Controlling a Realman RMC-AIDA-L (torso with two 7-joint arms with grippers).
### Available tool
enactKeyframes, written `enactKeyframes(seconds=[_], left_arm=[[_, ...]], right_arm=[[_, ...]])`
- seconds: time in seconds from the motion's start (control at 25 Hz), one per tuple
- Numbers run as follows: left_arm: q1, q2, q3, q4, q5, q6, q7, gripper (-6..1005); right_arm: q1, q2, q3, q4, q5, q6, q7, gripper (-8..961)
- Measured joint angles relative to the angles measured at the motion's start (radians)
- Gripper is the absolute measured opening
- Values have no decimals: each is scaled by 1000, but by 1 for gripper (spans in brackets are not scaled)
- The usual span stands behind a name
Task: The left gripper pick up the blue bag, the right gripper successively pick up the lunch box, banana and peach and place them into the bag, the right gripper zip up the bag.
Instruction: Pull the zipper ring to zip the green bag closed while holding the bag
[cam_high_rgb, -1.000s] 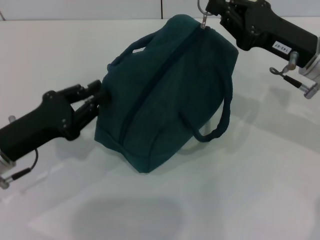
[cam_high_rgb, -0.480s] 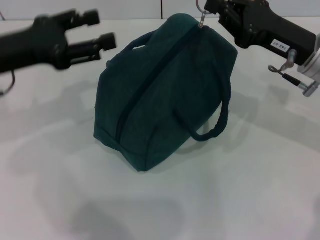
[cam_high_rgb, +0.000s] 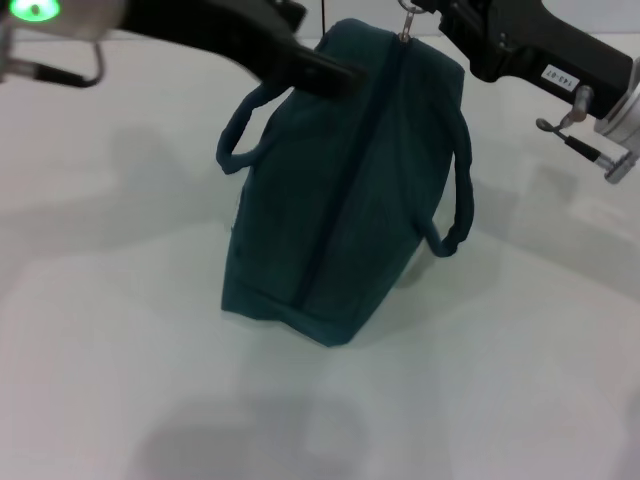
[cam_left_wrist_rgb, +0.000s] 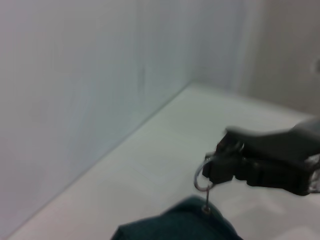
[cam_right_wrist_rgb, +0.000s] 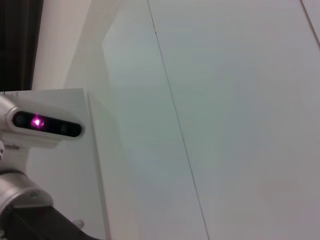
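Your right gripper (cam_high_rgb: 425, 12), the black two-finger claw on its black arm, sits at the far top end of the dark teal fabric blue bag (cam_high_rgb: 345, 190). Its fingers are clenched on the metal ring zipper pull (cam_left_wrist_rgb: 202, 178), which hangs just below them and joins the bag's top edge. The bag stands on the white bench (cam_high_rgb: 120, 330) with its zipper line closed along the ridge, one loop handle (cam_high_rgb: 455, 190) drooping on the side nearer that arm. Your left gripper (cam_high_rgb: 335, 72) reaches across to the bag's upper shoulder beside the other handle (cam_high_rgb: 245, 125); its fingers are released.
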Motion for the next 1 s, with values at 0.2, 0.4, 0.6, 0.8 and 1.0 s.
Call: enactKeyframes(seconds=[0.2,0.4,0.6,0.8,1.0], left_arm=[[-59,0,128,57,88,2,-245,893],[-89,1,149,66,87,30,-344,891],[-102,1,164,73,80,53,-407,890],[-105,0,215,60,107,56,-442,887],[-106,-3,220,30,144,51,-450,888]], right_arm=[[1,0,-2,0,0,0,0,10],[1,0,-2,0,1,0,0,9],[1,0,-3,3,-3,0,0,9],[15,0,-15,3,-1,1,0,9],[26,0,-15,8,-1,3,0,9]])
